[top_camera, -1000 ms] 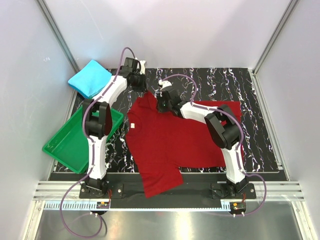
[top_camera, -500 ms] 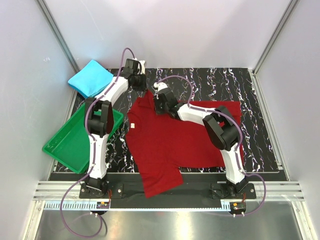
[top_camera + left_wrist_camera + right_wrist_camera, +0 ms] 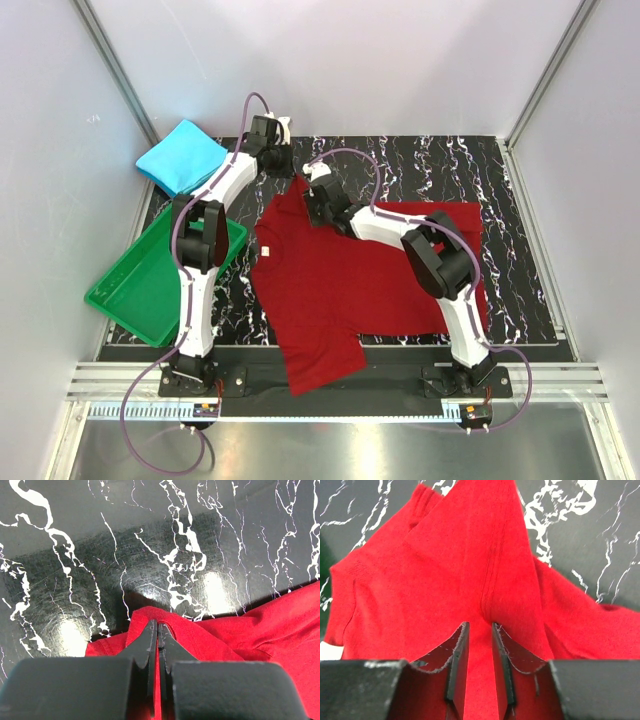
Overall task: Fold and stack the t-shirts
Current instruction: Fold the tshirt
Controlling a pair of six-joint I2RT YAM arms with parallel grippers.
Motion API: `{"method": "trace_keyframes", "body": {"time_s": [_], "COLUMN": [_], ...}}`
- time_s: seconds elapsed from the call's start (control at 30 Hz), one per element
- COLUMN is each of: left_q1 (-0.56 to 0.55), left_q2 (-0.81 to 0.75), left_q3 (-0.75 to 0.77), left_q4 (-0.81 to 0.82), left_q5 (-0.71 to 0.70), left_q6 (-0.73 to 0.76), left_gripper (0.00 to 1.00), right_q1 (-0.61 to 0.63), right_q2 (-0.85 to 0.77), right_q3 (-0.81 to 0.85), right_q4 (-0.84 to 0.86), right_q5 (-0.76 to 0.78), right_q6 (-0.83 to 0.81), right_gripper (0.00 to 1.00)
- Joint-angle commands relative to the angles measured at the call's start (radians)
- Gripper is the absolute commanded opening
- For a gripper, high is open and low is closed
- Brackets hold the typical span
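Note:
The dark red t-shirt [image 3: 340, 280] lies spread on the black marbled table, one sleeve hanging over the near edge. My left gripper [image 3: 292, 178] is shut on the tip of the far-left sleeve; in the left wrist view [image 3: 158, 627] the red cloth [image 3: 240, 630] is pinched between the closed jaws. My right gripper [image 3: 311, 203] is just beside it, slightly open above the same shirt [image 3: 420, 580] near the shoulder seam, as the right wrist view [image 3: 480, 627] shows. The cyan-blue t-shirt [image 3: 180, 155] lies folded at the far left corner.
A green plastic tray [image 3: 130, 310] sits tilted off the table's left edge. White enclosure walls stand close on the left, back and right. Bare marbled table [image 3: 450, 170] lies behind and right of the red shirt.
My right gripper has moved a little to the left, while my left gripper has hardly moved, holding the red sleeve. The rest of the shirt and the cyan shirt have not moved.

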Motion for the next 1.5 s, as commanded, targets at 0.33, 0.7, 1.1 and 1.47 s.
{"method": "trace_keyframes", "body": {"time_s": [0.33, 0.7, 1.1, 1.47], "left_q1": [0.007, 0.006, 0.007, 0.007], "left_q2": [0.003, -0.014, -0.026, -0.031], "left_q3": [0.035, 0.012, -0.025, -0.030], "left_q4": [0.055, 0.056, 0.067, 0.068], "left_q5": [0.001, 0.000, -0.002, -0.003], "left_q6": [-0.002, 0.004, -0.002, -0.001], "left_gripper": [0.00, 0.00, 0.00, 0.00], "right_q1": [0.007, 0.008, 0.007, 0.008], "right_q2": [0.091, 0.101, 0.118, 0.135], "right_q3": [0.137, 0.147, 0.153, 0.155], "right_q4": [-0.087, -0.116, -0.117, -0.122], "right_q5": [0.046, 0.086, 0.076, 0.127], "right_q6": [-0.037, -0.049, -0.046, -0.051], "right_gripper": [0.34, 0.20, 0.24, 0.01]}}
